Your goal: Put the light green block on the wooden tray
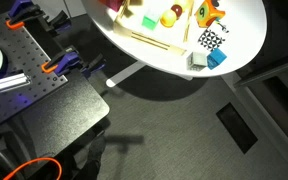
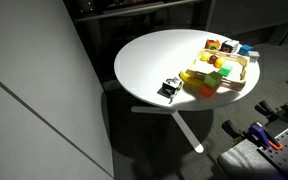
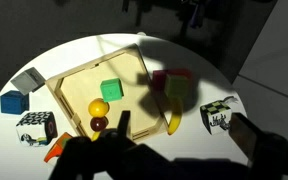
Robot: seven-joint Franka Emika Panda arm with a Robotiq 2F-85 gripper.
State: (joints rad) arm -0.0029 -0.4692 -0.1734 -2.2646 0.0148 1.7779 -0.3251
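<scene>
The round white table (image 2: 154, 60) carries everything. All the toys are crowded close to one edge of it, and the rest of the top is bare.

The tray (image 3: 79, 85) lies in the middle of this group. It already holds four things: a darker green block (image 3: 109, 90), two yellow balls (image 3: 98, 108) and a small dark red ball (image 3: 98, 124). The part of the tray floor toward its far corners looks free.

I find the gripper (image 3: 180, 125) only in the wrist view, at the bottom of the picture, high above the table. Its two fingers stand far apart with nothing between them, so I read it as released and empty.

The light green block (image 3: 180, 90) sits outside the tray, just beside the tray side that faces the checkered cube (image 3: 219, 113). It stands on top of a red block (image 3: 160, 82). A dark shadow covers both, so the block looks olive, and I name it with some care. A banana-like piece (image 3: 172, 122) lies near it, toward the middle of the table.

In my judgement nothing of the task is done yet. The block is not in the tray and not in the grip. Everything is left for me: bring the gripper down over the block, close on it without pushing the red block, lift it, carry it over the low rim and set it on the free tray floor.
</scene>
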